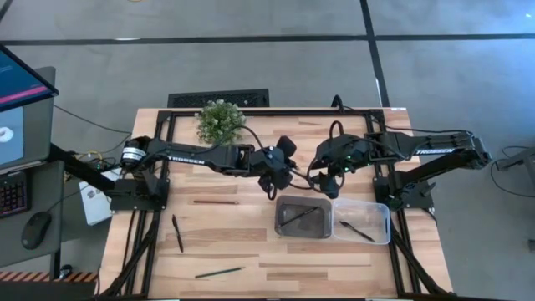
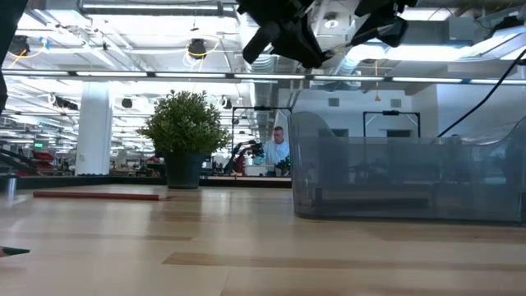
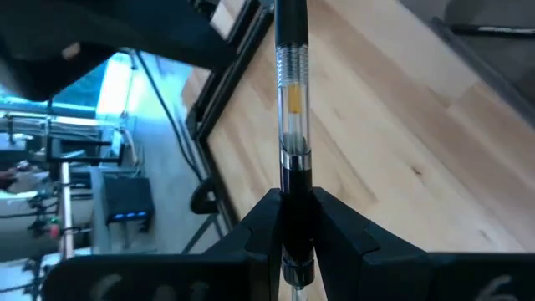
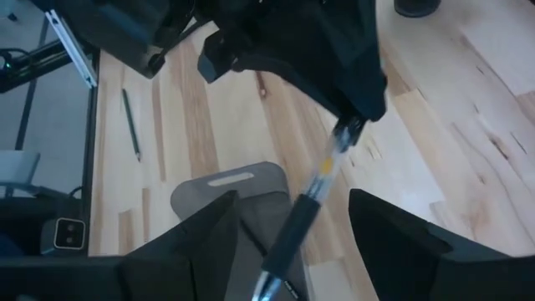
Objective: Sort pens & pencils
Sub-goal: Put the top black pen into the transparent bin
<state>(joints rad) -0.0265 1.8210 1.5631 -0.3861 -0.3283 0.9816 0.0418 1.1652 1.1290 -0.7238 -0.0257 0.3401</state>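
My left gripper point(image 1: 280, 177) is shut on a pen point(image 3: 292, 92) with a clear barrel and a black grip, held in the air near the far edge of the grey plastic tray point(image 1: 282, 227). My right gripper point(image 4: 297, 242) is open. Its fingers stand on either side of the pen's black grip end point(image 4: 294, 219), apart from it. One pencil lies in the plastic tray, and one pen point(image 1: 357, 231) lies in the clear container point(image 1: 383, 209). On the table lie another pen point(image 1: 177, 232), a greenish pencil point(image 1: 219, 272) and a reddish pencil point(image 1: 215, 201). My left gripper pinches the pen between its two fingers point(image 3: 343, 230) at the dark end next to the clear barrel point(image 3: 294, 171). The pen sticks straight out in line with the fingers. It is lifted clear of the table and slants up toward my right gripper.
A potted plant point(image 1: 221, 121) stands at the table's far edge, left of centre. Black arm frames run along both sides of the table. The wood between the loose pencils and the tray is bare. A person point(image 2: 279, 148) sits far off in the room behind.
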